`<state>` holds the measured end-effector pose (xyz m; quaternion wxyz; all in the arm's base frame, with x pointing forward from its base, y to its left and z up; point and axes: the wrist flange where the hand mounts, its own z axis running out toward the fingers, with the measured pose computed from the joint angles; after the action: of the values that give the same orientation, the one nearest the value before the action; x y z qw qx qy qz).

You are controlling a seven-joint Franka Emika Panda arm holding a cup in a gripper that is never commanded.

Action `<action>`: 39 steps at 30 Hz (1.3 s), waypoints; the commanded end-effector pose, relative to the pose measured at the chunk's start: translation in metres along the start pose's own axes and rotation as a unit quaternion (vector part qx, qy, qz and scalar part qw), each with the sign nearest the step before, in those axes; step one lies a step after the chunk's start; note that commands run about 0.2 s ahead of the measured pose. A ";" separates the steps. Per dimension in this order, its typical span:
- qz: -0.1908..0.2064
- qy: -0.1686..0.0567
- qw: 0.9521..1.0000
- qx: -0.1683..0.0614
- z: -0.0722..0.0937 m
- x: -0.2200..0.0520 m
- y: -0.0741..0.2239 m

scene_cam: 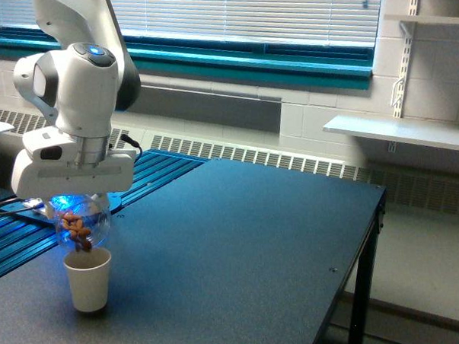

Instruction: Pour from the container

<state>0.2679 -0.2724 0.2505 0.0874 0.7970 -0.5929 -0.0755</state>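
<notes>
Clear, shiny jar (82, 226), plastic or glass, hard to tell which, with brown, bumpy nuts (79, 230) inside. Cream paper cup (89, 279), dull and smooth. Dark table (240, 240), smooth with a soft shine. Glossy white plastic on the robot arm (73, 87). Shiny blue metal rails (34, 226). Painted white brick wall (340, 98).

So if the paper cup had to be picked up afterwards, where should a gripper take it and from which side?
Take the paper cup around its side wall, about mid-height, coming in level from the exterior view's right, where the table lies bare. It stands upright and tapers toward the base, so a side grip probably seats well. From above, the container held by the gripper blocks the way.
</notes>
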 end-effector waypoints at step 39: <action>-0.023 0.000 0.999 -0.031 0.007 -0.002 0.001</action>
<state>0.2662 -0.2713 0.2456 0.1037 0.8051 -0.5773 -0.0887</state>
